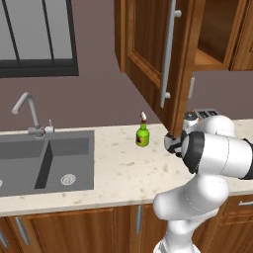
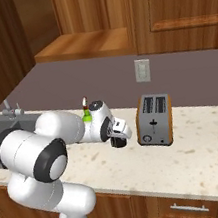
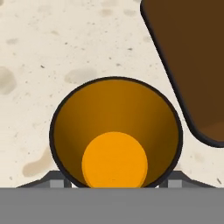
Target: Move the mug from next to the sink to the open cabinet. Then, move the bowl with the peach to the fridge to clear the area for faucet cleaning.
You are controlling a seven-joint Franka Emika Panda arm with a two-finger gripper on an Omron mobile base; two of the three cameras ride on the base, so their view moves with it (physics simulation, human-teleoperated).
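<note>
Fingers: the gripper [image 2: 119,140] is down over the mug [image 3: 115,133], one finger at each side of its rim; whether they press it, I cannot tell
Mug: upright on the worktop [image 2: 205,155], orange-yellow inside facing the hand, just left of the toaster [image 2: 155,119]
Bottle: the green bottle [image 1: 143,134] stands behind the wrist, between mug and sink [image 1: 47,160]
Faucet: the faucet [image 1: 32,116] rises behind the sink
Cabinet: the open cabinet [image 1: 153,54] hangs above, door swung out

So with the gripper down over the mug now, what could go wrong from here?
The mug stands close beside the toaster; a jaw closing or lifting off-line could clip it. The gripper straddles the rim with its jaws not yet visibly closed, so the mug may tip. Lifting toward the open cabinet, the cabinet door hangs overhead.
</note>
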